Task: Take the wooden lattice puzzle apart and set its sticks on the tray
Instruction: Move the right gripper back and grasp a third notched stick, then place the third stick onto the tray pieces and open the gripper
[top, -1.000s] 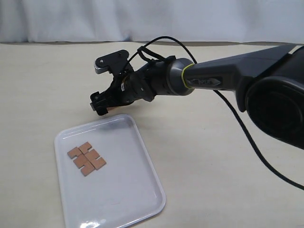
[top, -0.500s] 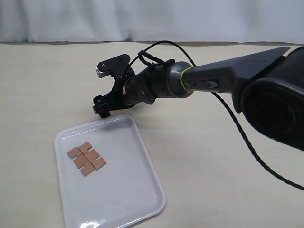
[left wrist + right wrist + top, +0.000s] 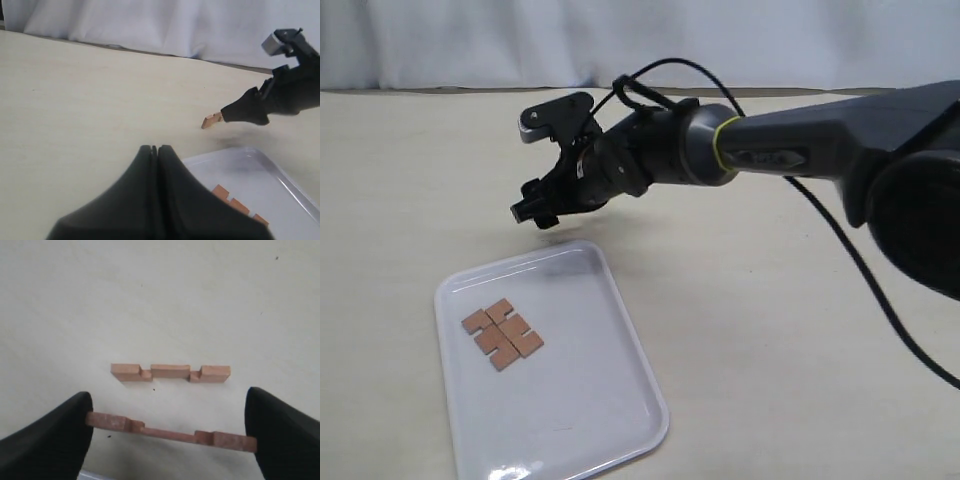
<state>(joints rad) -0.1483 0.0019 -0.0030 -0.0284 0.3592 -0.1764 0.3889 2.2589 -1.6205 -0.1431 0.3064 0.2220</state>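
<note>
My right gripper (image 3: 534,212) hangs just beyond the far edge of the white tray (image 3: 610,400). It is shut on a notched reddish-brown stick (image 3: 115,422), gripped end to end between its fingers (image 3: 60,435). A second notched stick (image 3: 170,372) lies on the table under the gripper (image 3: 169,426). Several sticks (image 3: 502,335) lie flat side by side on the tray's left part. No assembled lattice shows. My left gripper (image 3: 156,150) is shut and empty, raised beside the tray (image 3: 270,165), and is out of the exterior view. From there a stick (image 3: 212,120) shows at the right gripper's tip (image 3: 240,111).
The beige table (image 3: 770,330) spreads around the tray. A white curtain (image 3: 640,40) closes off the back. The right arm (image 3: 800,150) and its black cable (image 3: 850,290) cross the table's right half.
The right gripper dipped toward the table by the tray's far edge, then rose and shifted slightly back. The sticks on the tray have not moved.
</note>
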